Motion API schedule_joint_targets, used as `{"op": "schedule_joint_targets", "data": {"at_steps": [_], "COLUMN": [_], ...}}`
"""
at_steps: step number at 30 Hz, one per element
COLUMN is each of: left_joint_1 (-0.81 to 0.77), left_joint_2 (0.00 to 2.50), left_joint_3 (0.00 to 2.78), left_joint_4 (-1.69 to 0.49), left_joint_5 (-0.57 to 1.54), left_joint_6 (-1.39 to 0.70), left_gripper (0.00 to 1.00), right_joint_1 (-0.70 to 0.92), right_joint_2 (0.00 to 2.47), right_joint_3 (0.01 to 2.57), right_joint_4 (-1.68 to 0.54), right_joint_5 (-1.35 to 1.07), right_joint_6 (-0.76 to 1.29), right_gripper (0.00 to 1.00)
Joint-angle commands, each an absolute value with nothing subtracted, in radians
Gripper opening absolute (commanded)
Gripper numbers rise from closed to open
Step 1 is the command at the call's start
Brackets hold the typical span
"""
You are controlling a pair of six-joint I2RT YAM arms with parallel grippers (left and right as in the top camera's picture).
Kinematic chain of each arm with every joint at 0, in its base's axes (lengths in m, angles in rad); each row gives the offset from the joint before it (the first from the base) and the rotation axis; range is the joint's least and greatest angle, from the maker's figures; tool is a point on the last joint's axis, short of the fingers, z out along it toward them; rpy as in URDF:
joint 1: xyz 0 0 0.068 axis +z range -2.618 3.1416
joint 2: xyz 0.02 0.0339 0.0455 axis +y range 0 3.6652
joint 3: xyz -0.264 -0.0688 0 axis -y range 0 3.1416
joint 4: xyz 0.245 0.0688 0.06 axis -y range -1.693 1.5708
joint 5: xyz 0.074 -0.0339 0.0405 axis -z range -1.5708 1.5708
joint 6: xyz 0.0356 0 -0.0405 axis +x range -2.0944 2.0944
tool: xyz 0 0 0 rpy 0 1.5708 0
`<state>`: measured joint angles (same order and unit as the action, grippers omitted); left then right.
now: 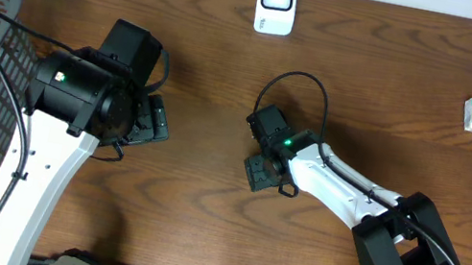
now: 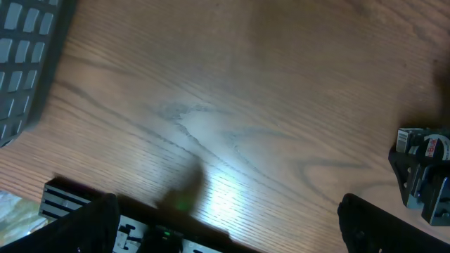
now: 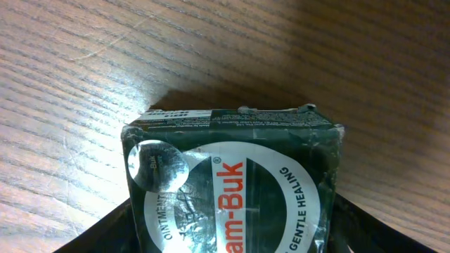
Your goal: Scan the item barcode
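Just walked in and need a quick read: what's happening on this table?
The right pincer grips a dark green rectangular ointment box over the brown wooden table, short of the white barcode scanner at the far edge. The left pincer hangs open and empty.

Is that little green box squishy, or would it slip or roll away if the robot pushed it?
Probably fairly stiff: the green box keeps flat sides and straight edges, though its crumpled top corner suggests thin card that dents easily. Its shiny printed face might be a bit slippery. Being flat-sided, it would likely slide rather than roll.
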<state>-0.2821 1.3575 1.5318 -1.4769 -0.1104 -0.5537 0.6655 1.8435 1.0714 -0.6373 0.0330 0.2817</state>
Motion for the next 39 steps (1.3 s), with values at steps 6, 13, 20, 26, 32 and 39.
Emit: {"op": "schedule_joint_targets", "data": {"at_steps": [6, 13, 20, 26, 32, 39], "left_joint_1": [-0.278, -0.278, -0.278, -0.278, -0.278, -0.278], "left_joint_2": [1.352, 1.352, 1.352, 1.352, 1.352, 1.352], "left_joint_3": [1.536, 1.536, 1.536, 1.536, 1.536, 1.536], "left_joint_4": [-1.480, -1.480, -1.480, -1.480, -1.480, -1.480], "left_joint_5": [-0.113, -0.113, -0.113, -0.113, -0.113, -0.113], "left_joint_6": [-0.563, -0.563, -0.563, -0.563, -0.563, -0.563], "left_gripper": [0.97, 0.98, 0.98, 0.98, 0.98, 0.98], "right_joint_1": [0.676, 0.675, 0.653, 0.573, 0.450, 0.387], "right_joint_2": [1.859, 1.857, 1.853, 1.847, 1.847, 1.847], "right_joint_3": [1.051, 1.064, 1.110, 1.128, 1.128, 1.127], "right_joint_4": [-0.655, -0.659, -0.689, -0.688, -0.698, -0.767], "right_joint_5": [0.004, -0.049, -0.229, -0.582, -0.916, -0.826], "right_joint_6": [0.303, 0.302, 0.237, 0.064, -0.113, -0.136], "right_gripper": [0.60, 0.60, 0.62, 0.62, 0.61, 0.66]}}
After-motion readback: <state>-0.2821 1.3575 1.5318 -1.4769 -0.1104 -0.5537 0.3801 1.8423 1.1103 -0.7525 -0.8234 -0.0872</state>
